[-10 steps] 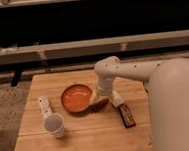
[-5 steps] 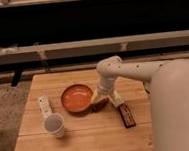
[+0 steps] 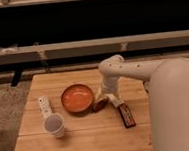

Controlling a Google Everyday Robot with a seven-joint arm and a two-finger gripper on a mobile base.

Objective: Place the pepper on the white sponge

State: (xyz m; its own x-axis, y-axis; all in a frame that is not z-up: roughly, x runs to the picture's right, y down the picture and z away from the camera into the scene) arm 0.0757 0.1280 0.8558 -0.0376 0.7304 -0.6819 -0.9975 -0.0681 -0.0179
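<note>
Little has moved since the earlier frames. The arm has edged slightly toward the camera's right, and the things on the table lie where they lay.

The robot's white body (image 3: 179, 109) fills the right side of the view, to the right of the gripper. The wooden table (image 3: 89, 141) spreads under the gripper and out to its left. The arm (image 3: 115, 70) bends down from an elbow above the gripper.

The gripper (image 3: 108, 97) hangs low over the table's middle, pointing down. Its jaws are spread wide, and nothing can be seen clamped between them.

The orange bowl (image 3: 77, 98) sits just left of the gripper, at about the same depth. The dark red-and-black bar (image 3: 126, 115) lies near the gripper's lower right, its long side running toward the camera. Any print on it is too small to read. The white cup (image 3: 54, 125) stands well to the gripper's lower left. A white stick with dark marks (image 3: 43, 106) lies left of the bowl, far left of the gripper, and its marks are unreadable.

The pepper (image 3: 100, 105) lies on the table just below and left of the gripper's tip, against the bowl's right edge. Its long axis runs diagonally, with the upper right end toward the gripper and the lower left end toward the camera. Whether the tip touches it cannot be told.

The white sponge cannot be told apart from the pale gripper.
</note>
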